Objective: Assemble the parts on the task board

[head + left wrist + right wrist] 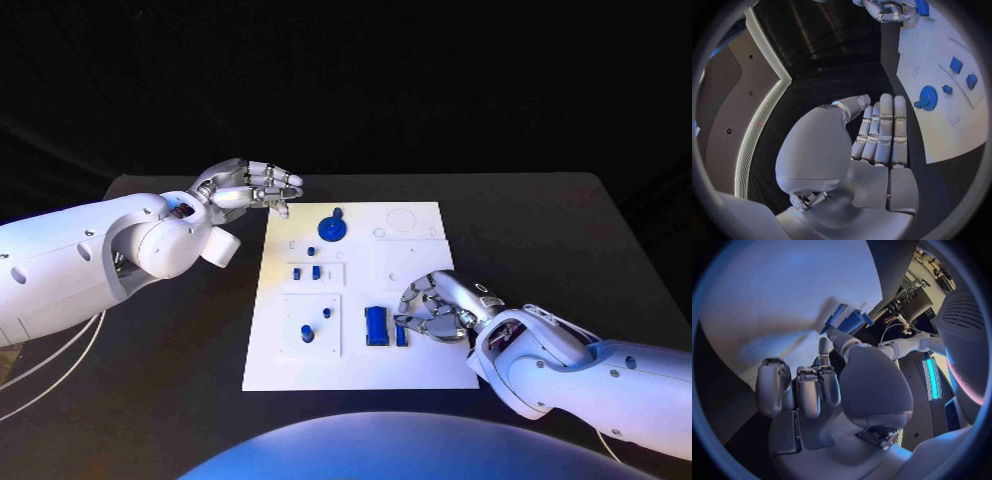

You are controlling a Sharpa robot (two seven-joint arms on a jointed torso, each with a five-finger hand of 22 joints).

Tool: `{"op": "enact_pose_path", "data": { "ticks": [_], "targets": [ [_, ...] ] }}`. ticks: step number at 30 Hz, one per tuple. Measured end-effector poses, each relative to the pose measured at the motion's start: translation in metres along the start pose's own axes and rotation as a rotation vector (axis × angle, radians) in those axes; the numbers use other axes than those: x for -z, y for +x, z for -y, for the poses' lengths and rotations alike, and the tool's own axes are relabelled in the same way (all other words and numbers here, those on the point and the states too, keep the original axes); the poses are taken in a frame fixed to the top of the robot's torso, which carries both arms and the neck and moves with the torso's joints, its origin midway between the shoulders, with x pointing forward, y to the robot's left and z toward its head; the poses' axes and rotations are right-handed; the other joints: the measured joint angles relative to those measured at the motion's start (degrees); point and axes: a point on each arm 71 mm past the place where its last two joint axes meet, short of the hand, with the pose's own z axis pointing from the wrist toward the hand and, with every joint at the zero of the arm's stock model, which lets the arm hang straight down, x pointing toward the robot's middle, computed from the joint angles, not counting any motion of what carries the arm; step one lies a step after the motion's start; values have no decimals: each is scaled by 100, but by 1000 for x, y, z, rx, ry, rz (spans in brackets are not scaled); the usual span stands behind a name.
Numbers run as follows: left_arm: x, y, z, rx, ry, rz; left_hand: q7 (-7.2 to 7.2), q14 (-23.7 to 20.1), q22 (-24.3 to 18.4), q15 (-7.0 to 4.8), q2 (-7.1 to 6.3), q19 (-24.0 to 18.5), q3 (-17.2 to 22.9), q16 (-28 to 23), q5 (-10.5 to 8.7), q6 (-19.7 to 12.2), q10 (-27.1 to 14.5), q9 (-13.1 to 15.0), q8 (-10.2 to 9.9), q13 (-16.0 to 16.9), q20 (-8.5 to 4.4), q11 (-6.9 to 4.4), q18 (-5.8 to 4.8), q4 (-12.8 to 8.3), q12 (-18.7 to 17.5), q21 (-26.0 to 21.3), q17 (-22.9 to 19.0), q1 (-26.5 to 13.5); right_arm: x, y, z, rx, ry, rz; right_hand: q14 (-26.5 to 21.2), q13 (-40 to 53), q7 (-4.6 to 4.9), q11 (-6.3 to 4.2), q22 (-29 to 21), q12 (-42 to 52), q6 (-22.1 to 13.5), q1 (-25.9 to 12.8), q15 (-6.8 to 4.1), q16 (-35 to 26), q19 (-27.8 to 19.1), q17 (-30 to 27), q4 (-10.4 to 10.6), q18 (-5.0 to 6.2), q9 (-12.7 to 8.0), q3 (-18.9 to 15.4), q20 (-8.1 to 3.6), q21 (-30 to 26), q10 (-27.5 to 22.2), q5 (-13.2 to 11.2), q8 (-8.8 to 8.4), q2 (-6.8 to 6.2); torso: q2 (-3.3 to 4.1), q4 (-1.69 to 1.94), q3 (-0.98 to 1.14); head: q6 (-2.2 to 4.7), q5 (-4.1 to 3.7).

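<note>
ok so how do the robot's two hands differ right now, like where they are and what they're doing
The left hand sits off the task board, beyond its far left corner, while the right hand is over the board's near right part. The left hand's fingers lie straight and together, holding nothing; the right hand's are curled, with a fingertip at the tall blue parts. Both are silver hands on white arms.

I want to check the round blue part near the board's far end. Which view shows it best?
The head view: the round blue part is seen from above, unobstructed, on the task board. The left wrist view also shows it, beyond the left robot hand, but bent by the fisheye. In the right wrist view I can't pick it out.
</note>
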Motion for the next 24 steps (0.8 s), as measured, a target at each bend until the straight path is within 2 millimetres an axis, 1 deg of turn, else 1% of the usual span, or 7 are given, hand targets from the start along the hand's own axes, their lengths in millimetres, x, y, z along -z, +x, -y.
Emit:
{"op": "enact_pose_path", "data": {
  "ticks": [6,9,11,15,16,21,24],
  "targets": [
    [0,0,0,0,0,0,0,0,0,0,0,0,0,0,0,0,0,0,0,0,0,0,0,0,0,0,0,0,5,-2,-7,-30,-29,18,0,0,12,0,0,0,-136,-5,0,0,0,0,86,0,19,-120,0,-44,0,0,85,-6,1,-1,3,0,1],
    [0,0,0,0,-1,1,0,0,-1,0,0,0,0,0,0,0,0,-5,0,0,0,0,0,0,0,0,0,0,7,-3,-14,-52,-57,28,0,0,20,0,0,0,-184,-62,0,0,0,0,135,0,42,-215,0,-44,0,0,182,-63,1,-1,5,0,1],
    [0,0,0,0,-1,1,0,0,-1,0,0,0,0,0,0,0,0,-5,0,0,0,0,0,0,0,0,0,0,8,-3,-19,-65,-76,32,0,0,20,0,0,0,-184,-61,0,0,0,-1,171,0,85,-272,0,-44,0,0,295,-62,0,-1,5,0,-4],
    [0,0,0,0,-1,0,0,0,-1,0,0,0,0,0,0,0,0,-4,0,0,0,0,0,0,0,0,1,0,8,-3,-23,-78,-102,28,0,0,-38,-41,-1,11,-185,-34,-42,0,-12,-1,225,1,206,-383,-30,-40,1,0,588,-83,0,0,3,0,-7],
    [0,0,0,0,-1,0,0,0,-1,0,0,0,0,0,0,0,0,-5,0,0,0,0,0,0,0,0,1,0,8,-3,-23,-80,-107,25,-8,0,-68,-62,-1,47,-179,-2,-72,0,2,-1,254,1,238,-412,-44,-9,-19,0,667,-51,0,-1,2,0,-7],
    [0,0,0,0,-1,0,0,0,-1,0,0,0,0,0,0,0,0,-4,0,0,0,0,0,0,0,0,1,0,7,0,-25,-83,-130,-4,-1,0,-97,-83,-1,82,-171,46,-83,0,-2,-1,293,1,318,-483,-64,27,0,0,864,-46,0,-1,-2,0,-5],
    [0,0,0,0,-2,0,0,0,12,0,0,0,0,0,0,0,0,-4,0,0,0,0,0,0,0,0,1,0,7,2,-27,-82,-144,-24,-12,0,-118,-103,-1,105,-191,69,-95,0,-10,-1,304,1,338,-519,-72,44,-20,0,906,-68,0,0,-2,0,0]
  ]
}}
